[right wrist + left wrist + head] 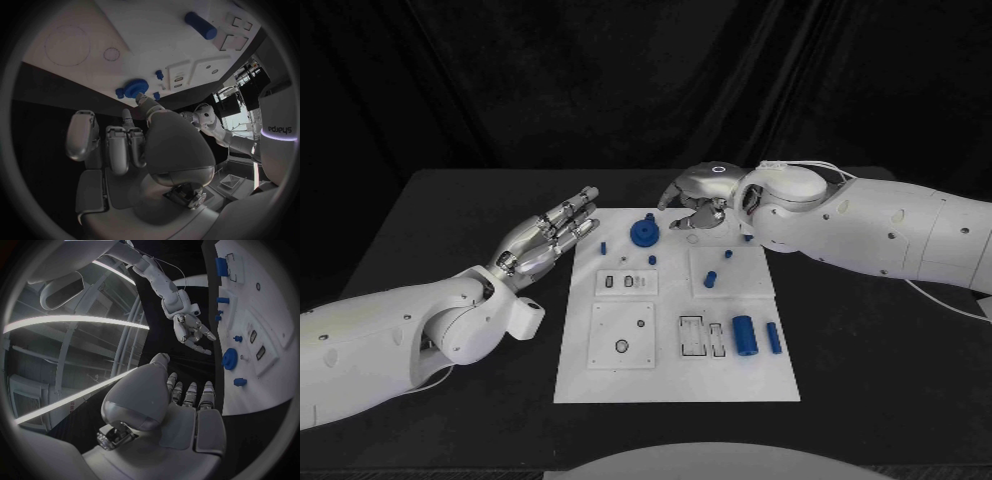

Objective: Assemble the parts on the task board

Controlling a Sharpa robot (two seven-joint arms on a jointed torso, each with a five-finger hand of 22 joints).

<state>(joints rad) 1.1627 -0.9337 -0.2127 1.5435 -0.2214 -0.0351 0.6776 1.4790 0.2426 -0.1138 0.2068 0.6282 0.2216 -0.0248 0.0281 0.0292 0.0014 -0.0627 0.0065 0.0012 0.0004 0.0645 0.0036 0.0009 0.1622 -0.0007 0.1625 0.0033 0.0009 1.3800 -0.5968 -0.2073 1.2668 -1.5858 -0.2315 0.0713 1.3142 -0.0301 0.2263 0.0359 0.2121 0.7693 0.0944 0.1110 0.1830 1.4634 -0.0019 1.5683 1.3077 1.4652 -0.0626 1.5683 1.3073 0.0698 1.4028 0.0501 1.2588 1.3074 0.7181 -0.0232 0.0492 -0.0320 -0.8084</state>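
Observation:
The white task board (625,378) lies in the middle of the black table. A blue gear (645,232) sits near its far edge, with small blue pegs (710,279) close by and two blue cylinders (746,335) at the right. My left hand (548,238) hovers at the board's left edge, fingers stretched out and holding nothing. My right hand (700,200) hangs over the far edge, just right of the gear, fingers bent down and nothing seen in them. The right wrist view shows that hand (137,145) with its thumb toward the gear (134,89). The left wrist view shows the gear (229,359) beyond my left hand (181,405).
The board carries raised white plates with slots and holes (626,282) and rectangular outlines (692,337). Bare black table (459,230) lies on both sides of the board. Dark curtains close off the back.

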